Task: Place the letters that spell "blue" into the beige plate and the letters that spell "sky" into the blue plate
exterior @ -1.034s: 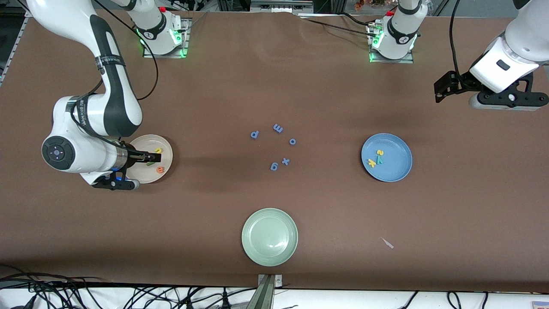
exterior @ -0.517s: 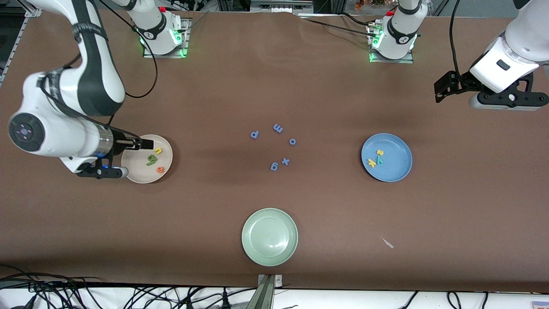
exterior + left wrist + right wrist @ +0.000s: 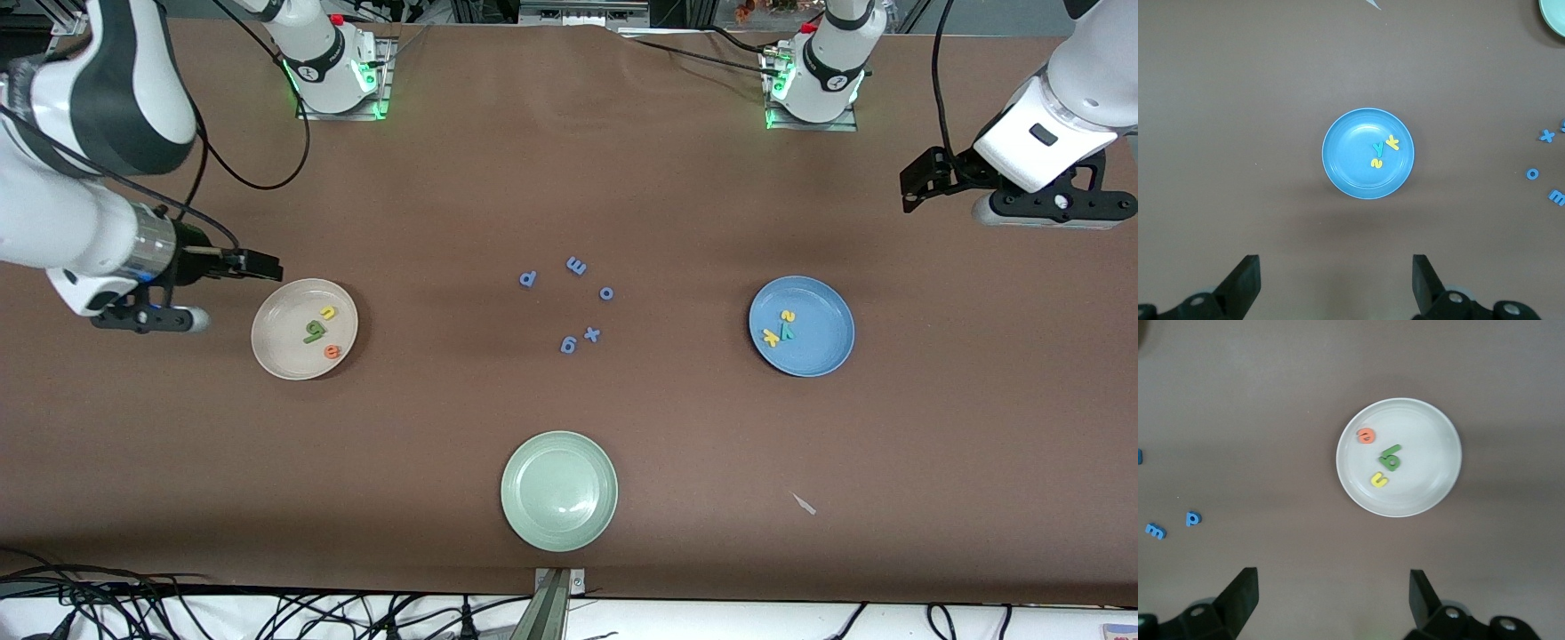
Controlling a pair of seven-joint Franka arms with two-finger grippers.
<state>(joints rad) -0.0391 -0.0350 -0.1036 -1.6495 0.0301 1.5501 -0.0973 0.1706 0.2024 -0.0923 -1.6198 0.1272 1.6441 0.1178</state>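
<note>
Front view: right gripper (image 3: 267,265) withdrawn off beige plate (image 3: 276,348), jaws apart; left gripper (image 3: 909,185) unmoved, apart.

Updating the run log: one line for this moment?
beige plate: b, l, u, e in | blue plate: s, k, y in | right claw: open, beside beige plate | left claw: open, waiting

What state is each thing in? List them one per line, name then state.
beige plate: holds green b and l, yellow u, orange e.
blue plate: holds yellow s, yellow k, teal y.
pale green plate: upright, nothing in it.
periwinkle letters: loose on the table.
right gripper: open, holding nothing, up beside the beige plate.
left gripper: open, holding nothing, waiting.
</note>
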